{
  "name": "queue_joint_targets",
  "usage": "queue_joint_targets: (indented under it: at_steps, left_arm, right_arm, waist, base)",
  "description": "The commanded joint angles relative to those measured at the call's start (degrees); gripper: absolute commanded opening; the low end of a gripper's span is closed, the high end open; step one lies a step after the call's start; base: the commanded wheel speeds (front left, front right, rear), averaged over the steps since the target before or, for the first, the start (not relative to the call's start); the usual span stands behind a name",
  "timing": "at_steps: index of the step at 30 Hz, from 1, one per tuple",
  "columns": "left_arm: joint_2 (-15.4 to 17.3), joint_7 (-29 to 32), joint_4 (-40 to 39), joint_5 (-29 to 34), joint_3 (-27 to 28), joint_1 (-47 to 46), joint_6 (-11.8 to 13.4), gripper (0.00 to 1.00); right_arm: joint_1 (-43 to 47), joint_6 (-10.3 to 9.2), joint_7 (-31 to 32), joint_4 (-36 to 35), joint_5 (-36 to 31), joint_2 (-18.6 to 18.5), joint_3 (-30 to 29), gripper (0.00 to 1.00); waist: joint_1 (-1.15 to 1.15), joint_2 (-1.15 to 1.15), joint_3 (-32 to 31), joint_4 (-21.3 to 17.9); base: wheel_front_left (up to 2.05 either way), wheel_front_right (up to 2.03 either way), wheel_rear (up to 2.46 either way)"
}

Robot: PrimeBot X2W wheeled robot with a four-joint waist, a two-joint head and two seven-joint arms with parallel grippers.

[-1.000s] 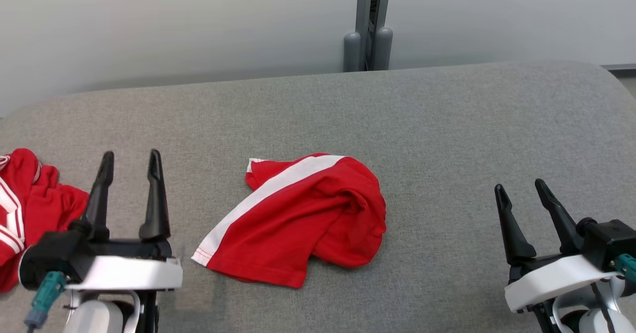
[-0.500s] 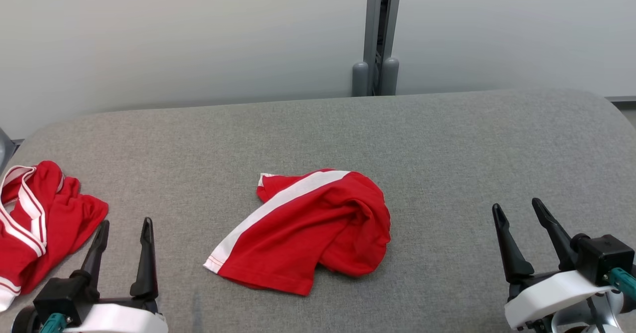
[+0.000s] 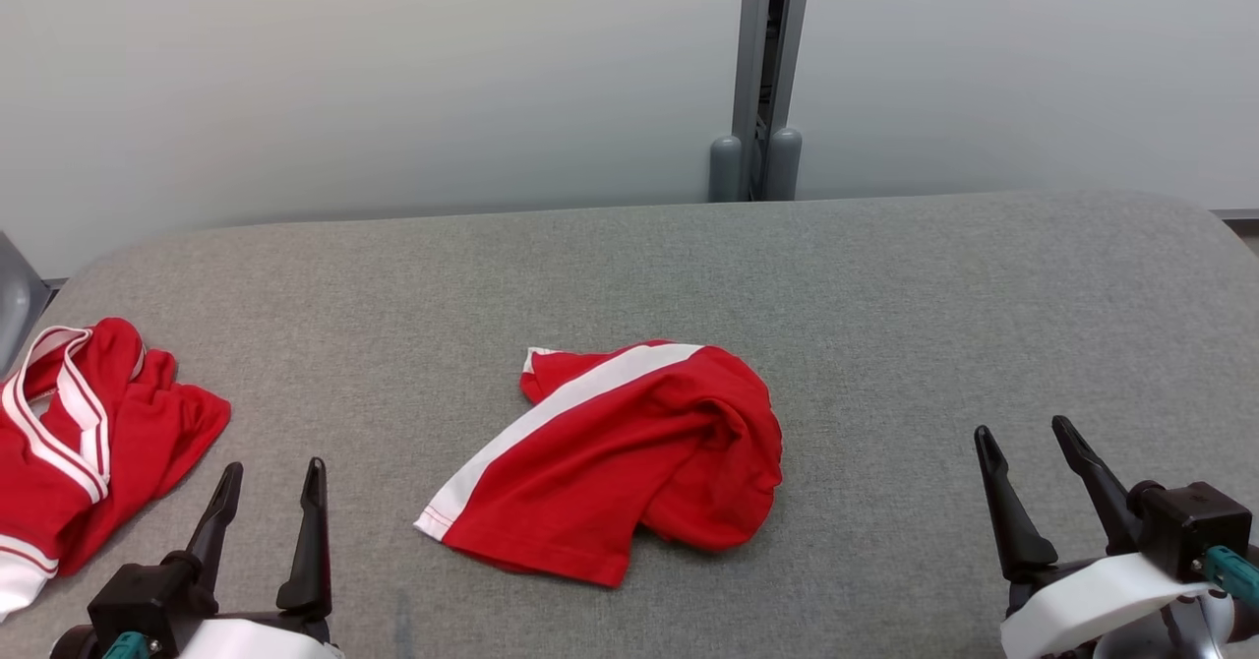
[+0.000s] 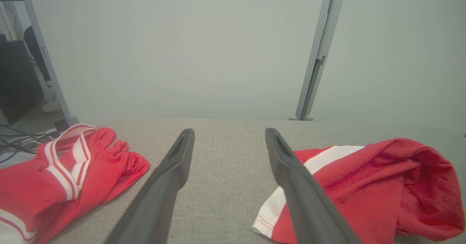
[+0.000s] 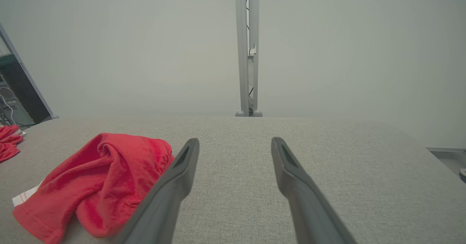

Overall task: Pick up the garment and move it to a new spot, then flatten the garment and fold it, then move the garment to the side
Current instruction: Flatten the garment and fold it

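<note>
Grey fabric surface, crumpled red garment centred, left fingers and right fingers spread wide, empty

A grey fabric-covered desk stands against pale grey wall panels, joined by a grey metal post.

This looks like a robotics lab or test bay rather than a home. A broad worktable wrapped in plain grey fabric stands against bare, pale partition panels, which meet at a grey metal post on rounded feet. Past the table's left end, loose cables trail across the floor beside a dark cabinet.
</note>
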Motion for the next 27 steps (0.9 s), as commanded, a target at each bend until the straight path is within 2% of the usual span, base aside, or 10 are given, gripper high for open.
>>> queue_joint_targets:
  at_steps: [1,7,13,18,27]
  left_arm:
    - [0.25,0.18,-0.31,-0.27,0.02,0.17,0.3,1.0]
    - [0.06,0.86,-0.95,-0.14,-0.96,-1.08,0.34,1.0]
    - [-0.77,0.94,-1.63,0.47,-2.65,-3.72,-0.08,1.0]
    - [-1.67,0.47,-1.31,0.95,-4.27,-6.75,-0.61,1.0]
    - [-2.99,-0.63,1.36,1.06,-6.28,-11.01,-1.68,1.0]
  right_arm:
    - [0.02,0.03,0.09,0.13,0.17,-0.25,-0.29,1.0]
    - [-2.0,0.03,-0.56,2.46,2.64,-1.34,-1.17,1.0]
    - [-7.85,0.03,0.01,8.48,7.18,-5.04,-0.31,1.0]
    - [-15.31,0.03,0.75,15.34,11.77,-8.51,4.32,1.0]
    - [-27.75,0.03,3.65,25.9,22.2,-11.44,17.6,1.0]
  waist:
    - [0.0,0.0,0.06,0.13]
    - [0.0,0.0,0.88,1.61]
    - [0.0,0.0,4.45,4.36]
    - [0.0,0.0,7.9,6.88]
    - [0.0,0.0,12.4,9.78]
  base:
    - [0.0,0.0,0.0]
    - [0.0,0.0,0.0]
    - [0.0,0.0,0.0]
    - [0.0,0.0,0.0]
    - [0.0,0.0,0.0]
